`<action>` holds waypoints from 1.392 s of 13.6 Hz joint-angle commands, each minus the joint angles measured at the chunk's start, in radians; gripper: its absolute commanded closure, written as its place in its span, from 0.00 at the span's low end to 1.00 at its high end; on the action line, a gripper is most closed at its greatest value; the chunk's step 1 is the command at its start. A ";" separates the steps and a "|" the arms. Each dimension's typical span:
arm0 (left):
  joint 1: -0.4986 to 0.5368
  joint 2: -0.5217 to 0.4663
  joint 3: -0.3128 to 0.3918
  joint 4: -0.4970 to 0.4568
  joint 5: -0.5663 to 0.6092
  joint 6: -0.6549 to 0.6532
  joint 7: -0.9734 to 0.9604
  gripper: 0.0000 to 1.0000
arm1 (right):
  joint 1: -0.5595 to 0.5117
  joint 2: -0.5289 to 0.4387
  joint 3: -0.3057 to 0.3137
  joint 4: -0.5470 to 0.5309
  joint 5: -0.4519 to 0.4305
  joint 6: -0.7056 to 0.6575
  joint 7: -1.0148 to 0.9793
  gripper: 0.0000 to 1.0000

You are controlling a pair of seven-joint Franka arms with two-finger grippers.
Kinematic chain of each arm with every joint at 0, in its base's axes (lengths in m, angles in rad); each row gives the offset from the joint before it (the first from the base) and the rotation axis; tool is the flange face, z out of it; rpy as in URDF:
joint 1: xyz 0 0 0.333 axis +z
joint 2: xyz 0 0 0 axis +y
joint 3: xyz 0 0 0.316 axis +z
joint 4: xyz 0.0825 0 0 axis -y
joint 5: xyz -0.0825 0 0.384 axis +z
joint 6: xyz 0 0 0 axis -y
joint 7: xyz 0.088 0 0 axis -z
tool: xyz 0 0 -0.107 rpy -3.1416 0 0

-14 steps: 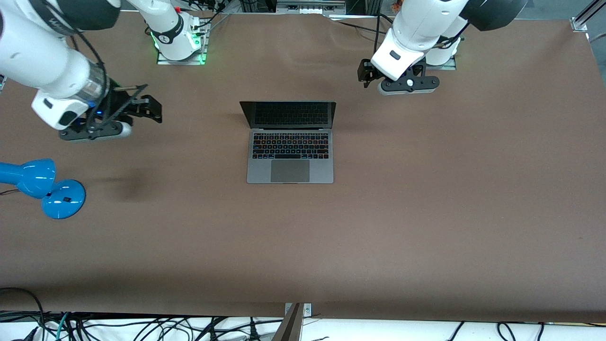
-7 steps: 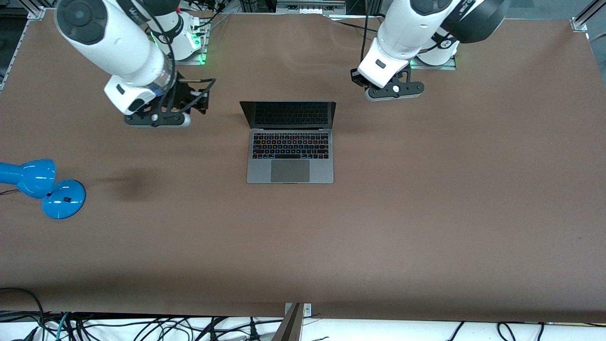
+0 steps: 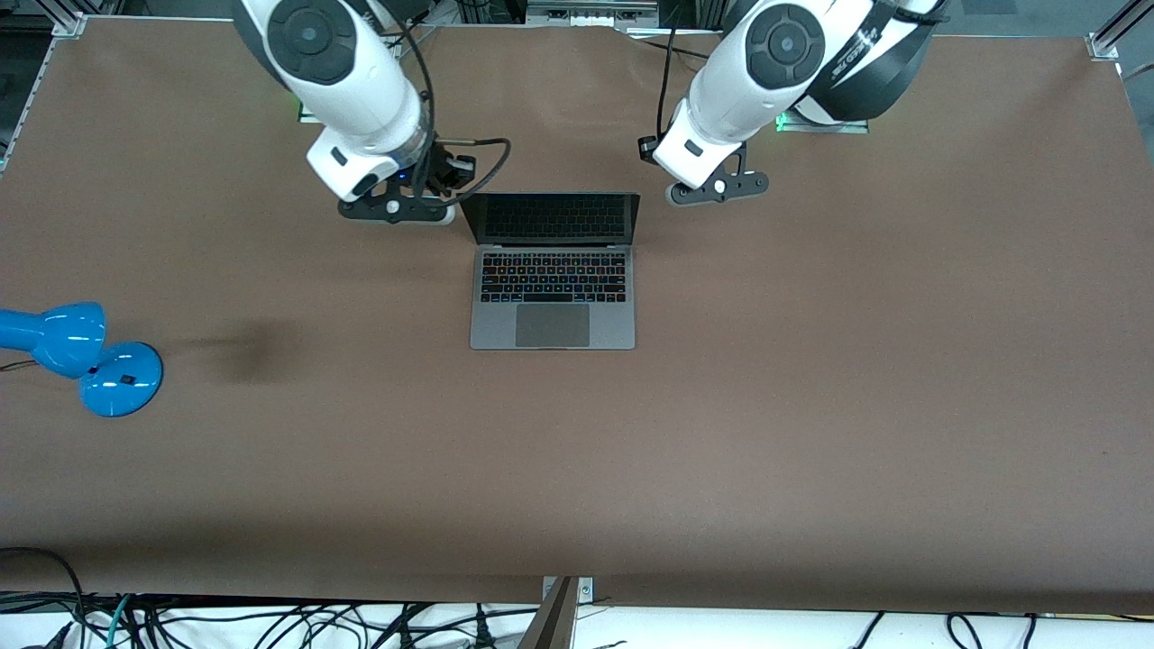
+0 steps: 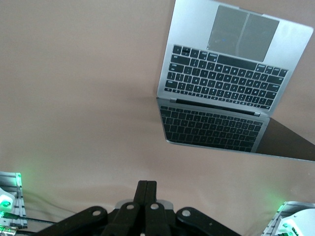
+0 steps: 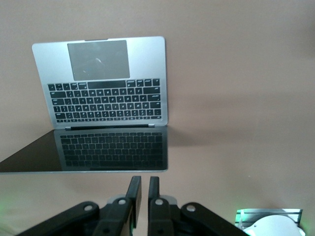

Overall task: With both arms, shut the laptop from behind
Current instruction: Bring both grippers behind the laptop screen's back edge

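The laptop (image 3: 552, 270) stands open in the middle of the brown table, its dark screen upright and facing the front camera. It also shows in the left wrist view (image 4: 231, 83) and the right wrist view (image 5: 106, 98). My right gripper (image 3: 397, 209) hangs high beside the screen's edge toward the right arm's end. Its fingers (image 5: 134, 189) are almost together, with a narrow gap and nothing between them. My left gripper (image 3: 717, 189) hangs high beside the screen's edge toward the left arm's end. Its fingers (image 4: 142, 191) are pressed together and empty. Neither gripper touches the laptop.
A blue desk lamp (image 3: 81, 356) lies at the right arm's end of the table, nearer the front camera than the laptop. The arm bases with green lights (image 3: 343, 108) stand along the table's edge farthest from the front camera. Cables hang below the edge nearest it.
Both arms have swung in toward the laptop. The right gripper came a long way from above the lamp's end, the left a short way. The laptop has not moved.
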 commanded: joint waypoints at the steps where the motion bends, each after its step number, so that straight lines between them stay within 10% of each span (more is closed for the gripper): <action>1: -0.002 0.037 -0.010 0.013 -0.046 0.004 -0.016 1.00 | 0.042 0.014 -0.004 -0.005 0.010 0.010 0.017 0.87; 5: -0.031 0.087 -0.017 0.015 -0.046 0.038 -0.059 1.00 | 0.111 0.049 -0.002 -0.005 0.010 0.010 0.018 1.00; 19: -0.096 0.187 -0.017 0.001 -0.031 0.112 -0.147 1.00 | 0.134 0.178 -0.001 -0.067 0.028 0.027 -0.031 1.00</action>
